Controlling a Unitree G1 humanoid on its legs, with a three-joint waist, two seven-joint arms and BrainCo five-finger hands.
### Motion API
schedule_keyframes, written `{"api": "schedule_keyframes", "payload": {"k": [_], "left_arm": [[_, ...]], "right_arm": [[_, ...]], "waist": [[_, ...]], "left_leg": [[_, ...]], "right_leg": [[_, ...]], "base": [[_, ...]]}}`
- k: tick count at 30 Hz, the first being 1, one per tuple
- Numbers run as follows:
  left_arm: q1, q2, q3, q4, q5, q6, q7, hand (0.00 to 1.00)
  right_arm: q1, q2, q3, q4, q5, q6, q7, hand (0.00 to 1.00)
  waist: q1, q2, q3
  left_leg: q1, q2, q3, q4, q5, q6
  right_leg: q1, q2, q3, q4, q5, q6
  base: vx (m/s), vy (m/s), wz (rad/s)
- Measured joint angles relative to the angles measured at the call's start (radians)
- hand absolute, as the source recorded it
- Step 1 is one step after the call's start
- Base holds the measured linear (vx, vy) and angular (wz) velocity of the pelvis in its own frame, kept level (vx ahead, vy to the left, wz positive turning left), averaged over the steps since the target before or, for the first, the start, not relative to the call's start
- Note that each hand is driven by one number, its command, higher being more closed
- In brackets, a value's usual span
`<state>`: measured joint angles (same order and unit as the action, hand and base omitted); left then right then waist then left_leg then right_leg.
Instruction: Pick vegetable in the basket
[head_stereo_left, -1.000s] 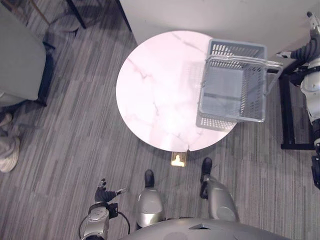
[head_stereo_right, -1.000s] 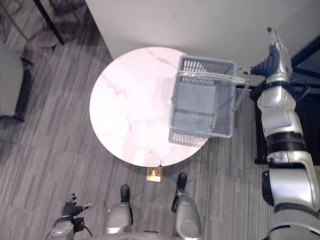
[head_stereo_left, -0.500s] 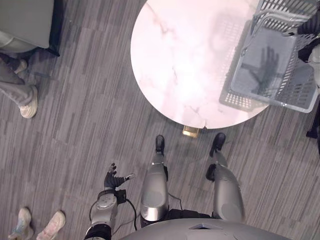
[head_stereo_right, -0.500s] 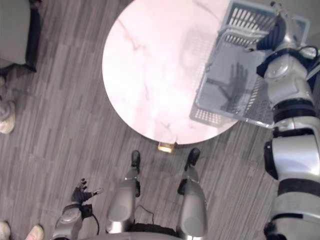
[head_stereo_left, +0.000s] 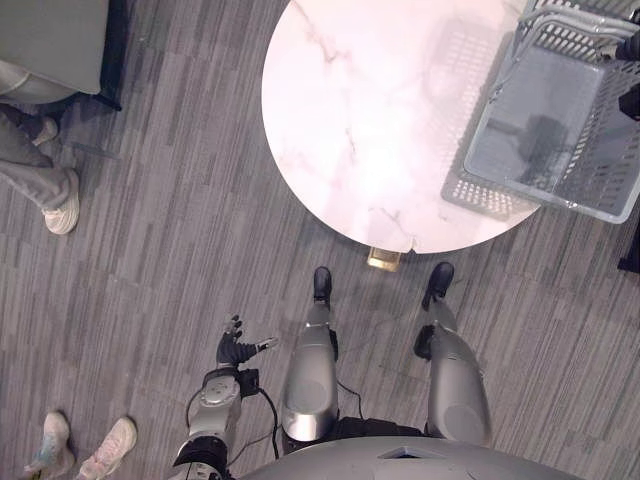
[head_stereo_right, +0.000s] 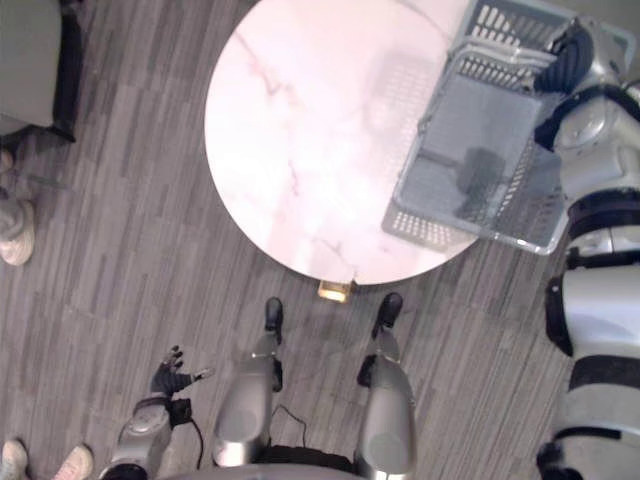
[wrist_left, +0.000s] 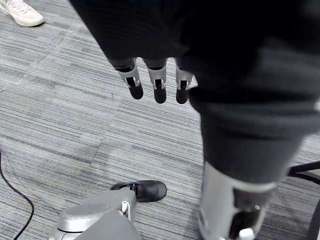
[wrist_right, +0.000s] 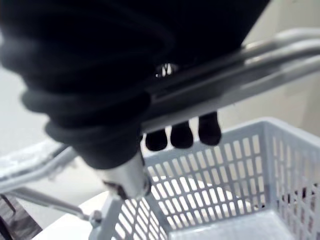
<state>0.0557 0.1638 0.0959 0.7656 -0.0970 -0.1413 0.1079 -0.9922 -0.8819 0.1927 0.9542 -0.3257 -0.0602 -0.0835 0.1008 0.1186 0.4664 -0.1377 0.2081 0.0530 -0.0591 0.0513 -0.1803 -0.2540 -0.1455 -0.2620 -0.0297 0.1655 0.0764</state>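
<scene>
Round marble table (head_stereo_left: 340, 120) stands on grey striped carpet (head_stereo_left: 150, 260), its near edge curving just ahead of the robot. A grey plastic lattice basket (head_stereo_right: 425, 228) sits at the table's right side. Its left part is over the marble, and its near right corner and right wall reach out past the table's edge. Whether it rests fully on the top or is partly lifted cannot be told. A dark patch lies on the basket floor and cannot be identified. The right hand (head_stereo_right: 573, 50) is at the far right end of the basket. In the wrist view its fingertips (wrist_right: 181, 134) are hooked over the basket handle (wrist_right: 250, 75), curled round the bars, with the lattice wall just below. From the basket across to the table's left edge the marble top lies open. The left hand (head_stereo_left: 235, 352) hangs low at the robot's left side, well apart from the table. Its fingers (wrist_left: 159, 87) are straight and relaxed above the carpet, gripping nothing. A small brass-coloured object (head_stereo_left: 383, 260) lies on the floor just under the table's near edge. A grey upholstered chair (head_stereo_left: 50, 45) occupies the far left corner. A person's pale shoe (head_stereo_left: 62, 203) is beside it, and another pale shoe (head_stereo_left: 112, 443) is near the left hand. Open carpet lies between these and the table.
</scene>
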Motion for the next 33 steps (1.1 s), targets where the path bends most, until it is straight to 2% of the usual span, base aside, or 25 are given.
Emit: {"api": "schedule_keyframes", "payload": {"k": [3,5,7,10,13,14,15,16,17,18,19,20,21,22,23,24,25,26,27,28,29,30,31,32,33], "left_arm": [[0.006,-0.007,-0.001,-0.015,0.005,0.004,-0.002,0.0],[0.026,-0.01,-0.001,-0.034,0.016,0.007,-0.011,0.0],[0.03,-0.005,-0.009,-0.037,0.059,0.008,-0.021,0.0],[0.01,0.019,-0.01,-0.036,0.102,0.02,-0.035,0.0],[-0.018,0.075,-0.02,-0.034,0.143,0.023,-0.039,0.0],[-0.023,0.083,-0.02,-0.034,0.153,0.024,-0.04,0.0],[-0.025,0.092,-0.012,-0.034,0.161,0.027,-0.046,0.0],[-0.022,0.091,0.003,-0.034,0.166,0.03,-0.057,0.0],[-0.023,0.08,0.015,-0.032,0.167,0.031,-0.061,0.0],[-0.012,0.053,0.036,-0.028,0.168,0.031,-0.066,0.0],[0.013,0.059,0.046,-0.031,0.168,0.044,-0.068,0.0],[0.021,0.066,0.053,-0.038,0.168,0.047,-0.068,0.0],[0.042,0.059,0.084,-0.022,0.168,0.052,-0.068,0.0],[0.051,0.061,0.09,-0.007,0.168,0.051,-0.07,0.0],[0.049,0.035,0.104,0.004,0.167,0.043,-0.075,0.0],[0.047,0.031,0.106,0.01,0.166,0.05,-0.075,0.0],[0.046,0.02,0.099,0.008,0.166,0.049,-0.075,0.0],[0.046,0.012,0.102,0.013,0.165,0.046,-0.075,0.0],[0.042,0.008,0.104,0.025,0.165,0.047,-0.075,0.0],[0.038,-0.008,0.105,0.057,0.165,0.049,-0.075,0.0],[0.037,-0.025,0.106,0.067,0.165,0.049,-0.075,0.0],[0.04,-0.058,0.111,0.093,0.164,0.048,-0.07,0.0],[0.046,-0.085,0.11,0.111,0.162,0.048,-0.063,0.0],[0.047,-0.093,0.107,0.123,0.161,0.047,-0.061,0.0],[0.056,-0.104,0.096,0.14,0.156,0.048,-0.057,0.0]], "right_arm": [[0.261,0.049,-0.181,-0.143,0.053,0.004,-0.01,1.0],[0.431,0.13,-0.288,-0.233,0.118,0.004,-0.015,1.0],[0.682,0.27,-0.433,-0.35,0.205,0.006,-0.017,1.0],[0.918,0.457,-0.577,-0.5,0.266,0.002,-0.046,1.0],[1.065,0.601,-0.627,-0.58,0.308,-0.005,-0.087,1.0],[1.092,0.624,-0.624,-0.586,0.315,-0.005,-0.088,1.0],[1.136,0.668,-0.619,-0.586,0.324,-0.005,-0.086,1.0],[1.15,0.711,-0.61,-0.584,0.324,-0.004,-0.08,1.0],[1.149,0.723,-0.608,-0.574,0.322,-0.002,-0.074,1.0],[1.139,0.741,-0.588,-0.554,0.324,-0.001,-0.065,1.0],[1.148,0.769,-0.562,-0.554,0.323,-0.002,-0.051,1.0],[1.159,0.777,-0.547,-0.549,0.323,-0.006,-0.043,1.0],[1.117,0.786,-0.494,-0.51,0.323,-0.008,-0.036,1.0],[1.088,0.806,-0.477,-0.492,0.323,-0.01,-0.036,1.0],[1.062,0.82,-0.477,-0.47,0.318,-0.01,-0.036,1.0],[1.063,0.819,-0.469,-0.449,0.309,-0.012,-0.034,1.0],[1.075,0.813,-0.457,-0.409,0.3,-0.009,-0.032,1.0],[1.082,0.812,-0.446,-0.379,0.287,0.0,-0.026,1.0],[1.087,0.813,-0.438,-0.376,0.279,0.003,-0.025,1.0],[1.101,0.812,-0.435,-0.382,0.271,0.0,-0.024,1.0],[1.111,0.81,-0.436,-0.385,0.272,0.0,-0.025,1.0],[1.145,0.801,-0.432,-0.385,0.272,0.002,-0.026,1.0],[1.167,0.794,-0.416,-0.385,0.272,0.002,-0.028,1.0],[1.17,0.788,-0.405,-0.383,0.271,0.002,-0.028,1.0],[1.17,0.779,-0.378,-0.374,0.269,0.002,-0.026,1.0]], "waist": [[-0.021,-0.021,-0.01],[-0.049,-0.057,-0.038],[-0.082,-0.111,-0.087],[-0.13,-0.163,-0.123],[-0.171,-0.189,-0.144],[-0.173,-0.192,-0.151],[-0.175,-0.202,-0.169],[-0.165,-0.202,-0.19],[-0.166,-0.188,-0.192],[-0.163,-0.158,-0.195],[-0.172,-0.182,-0.212],[-0.165,-0.201,-0.226],[-0.154,-0.217,-0.229],[-0.134,-0.198,-0.244],[-0.12,-0.187,-0.255],[-0.133,-0.19,-0.262],[-0.141,-0.189,-0.276],[-0.134,-0.198,-0.29],[-0.128,-0.203,-0.294],[-0.143,-0.175,-0.294],[-0.15,-0.164,-0.295],[-0.155,-0.145,-0.302],[-0.147,-0.131,-0.31],[-0.145,-0.129,-0.309],[-0.138,-0.128,-0.309]], "left_leg": [[0.059,-0.001,0.007,0.005,-0.017,0.0],[0.085,-0.001,0.015,0.009,-0.029,-0.001],[0.116,-0.006,0.04,0.018,-0.051,0.003],[0.146,-0.03,0.095,0.057,-0.092,0.018],[0.162,-0.034,0.18,0.125,-0.146,0.029],[0.168,-0.032,0.202,0.142,-0.158,0.031],[0.18,-0.031,0.266,0.168,-0.176,0.035],[0.198,-0.021,0.357,0.168,-0.184,0.049],[0.213,-0.008,0.397,0.162,-0.184,0.05],[0.257,0.033,0.488,0.154,-0.185,0.048],[0.306,0.017,0.559,0.181,-0.208,0.038],[0.322,0.011,0.604,0.208,-0.23,0.036],[0.334,0.02,0.687,0.251,-0.29,0.094],[0.321,-0.008,0.707,0.205,-0.31,0.122],[0.348,-0.024,0.823,0.14,-0.238,0.085],[0.352,-0.029,0.859,0.151,-0.233,0.076],[0.362,-0.029,0.92,0.173,-0.232,0.075],[0.37,-0.023,0.999,0.208,-0.234,0.072],[0.378,-0.007,1.043,0.239,-0.234,0.072],[0.392,0.038,1.085,0.313,-0.234,0.073],[0.403,0.06,1.096,0.349,-0.234,0.072],[0.415,0.13,1.089,0.485,-0.241,0.074],[0.394,0.175,1.003,0.597,-0.285,0.081],[0.368,0.172,0.929,0.626,-0.307,0.079],[0.297,0.138,0.726,0.65,-0.344,0.072]], "right_leg": [[0.051,-0.003,0.007,0.017,-0.028,0.01],[0.059,-0.006,0.016,0.046,-0.051,0.013],[0.058,-0.015,0.04,0.094,-0.081,0.019],[0.052,-0.035,0.095,0.131,-0.092,0.028],[0.044,-0.036,0.152,0.142,-0.088,0.033],[0.037,-0.031,0.166,0.144,-0.083,0.03],[0.028,-0.017,0.188,0.122,-0.055,0.006],[0.041,-0.005,0.17,0.048,-0.061,-0.079],[0.038,-0.01,0.081,0.051,-0.11,-0.139],[0.002,-0.035,-0.055,0.196,-0.17,-0.144],[-0.008,-0.096,-0.159,0.393,-0.166,-0.196],[-0.012,-0.095,-0.209,0.398,-0.178,-0.198],[-0.013,-0.033,-0.198,0.31,-0.1,-0.271],[-0.008,0.016,-0.157,0.202,-0.033,-0.288],[-0.021,-0.019,-0.356,0.365,-0.218,-0.309],[-0.008,-0.066,-0.435,0.449,-0.293,-0.266],[0.034,-0.123,-0.542,0.499,-0.358,-0.182],[0.059,-0.141,-0.591,0.476,-0.382,-0.156],[0.054,-0.122,-0.594,0.459,-0.373,-0.175],[0.067,-0.065,-0.556,0.404,-0.362,-0.194],[0.078,-0.041,-0.536,0.384,-0.358,-0.199],[0.102,0.017,-0.459,0.342,-0.359,-0.205],[0.113,0.061,-0.382,0.316,-0.358,-0.208],[0.117,0.08,-0.347,0.305,-0.357,-0.209],[0.126,0.115,-0.274,0.277,-0.354,-0.204]], "base": [[0.01,0.026,-0.05],[0.04,0.023,-0.11],[0.07,0.029,-0.25],[0.05,0.052,-0.44],[-0.01,0.062,-0.7],[-0.02,0.038,-1.05],[-0.02,0.033,-1.45],[-0.04,0.042,-1.61],[-0.04,0.07,-1.96],[0.03,0.077,-1.97],[0.07,0.077,-2.15],[0.05,0.022,-2.64],[-0.05,-0.005,-2.55],[-0.2,0.008,-3.58],[-0.19,0.025,-2.58],[-0.14,0.01,-2.54],[-0.01,-0.08,-1.85],[0.03,-0.118,-1.94],[0.08,-0.194,-1.91],[0.1,-0.168,-1.23],[0.14,-0.201,-1.36],[0.12,-0.139,-1.54],[0.08,-0.115,-1.68],[0.03,-0.088,-1.93],[0.04,-0.119,-2.11]]}}
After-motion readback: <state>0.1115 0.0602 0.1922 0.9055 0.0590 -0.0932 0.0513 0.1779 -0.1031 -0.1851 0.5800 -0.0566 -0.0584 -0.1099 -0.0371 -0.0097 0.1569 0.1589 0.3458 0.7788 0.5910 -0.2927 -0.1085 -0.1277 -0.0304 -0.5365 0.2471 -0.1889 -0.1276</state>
